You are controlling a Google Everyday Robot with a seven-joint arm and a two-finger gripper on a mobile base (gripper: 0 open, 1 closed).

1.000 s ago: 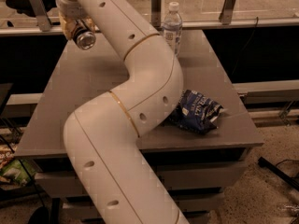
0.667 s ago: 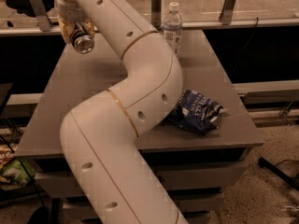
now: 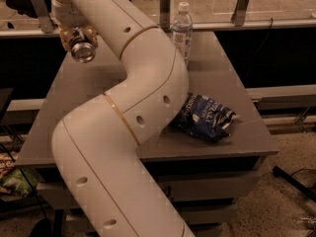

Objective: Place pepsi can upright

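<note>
The pepsi can [image 3: 82, 51] is held in the air at the far left of the grey table [image 3: 237, 132], lying tilted with one shiny silver end facing the camera. My gripper [image 3: 77, 37] is shut on the can, its pale fingers either side of it, above the table's back left corner. My thick white arm [image 3: 133, 112] sweeps from the bottom of the view up to the gripper and hides much of the table's middle and left.
A clear water bottle [image 3: 182, 32] with a white cap stands upright at the table's back edge. A dark blue foil snack bag [image 3: 205, 117] lies at the right front. Metal rail posts [image 3: 165, 6] stand behind the table. Floor clutter [image 3: 15, 179] lies at lower left.
The gripper with the can has moved slightly left and a little lower, and the can's silver end now faces the camera more squarely.
</note>
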